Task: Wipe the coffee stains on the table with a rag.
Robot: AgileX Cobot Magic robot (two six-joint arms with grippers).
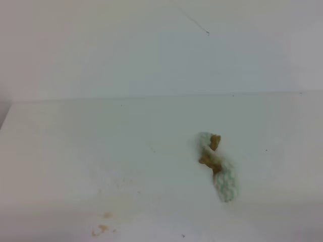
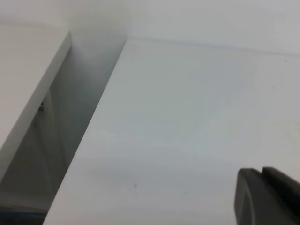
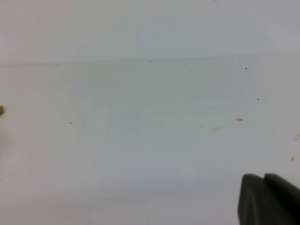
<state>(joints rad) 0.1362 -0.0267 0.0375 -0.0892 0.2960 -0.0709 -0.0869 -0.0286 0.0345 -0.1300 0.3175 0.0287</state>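
right gripper [image 3: 269, 199], fingers together and empty, should pinch the soft, light, bunched white-and-green brown-stained rag [image 1: 218, 166] at its raised middle, toward the white table's [image 1: 60, 151] right edge.

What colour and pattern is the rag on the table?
White rag with a pale green wavy pattern and brown stains; clearest in the exterior high view.
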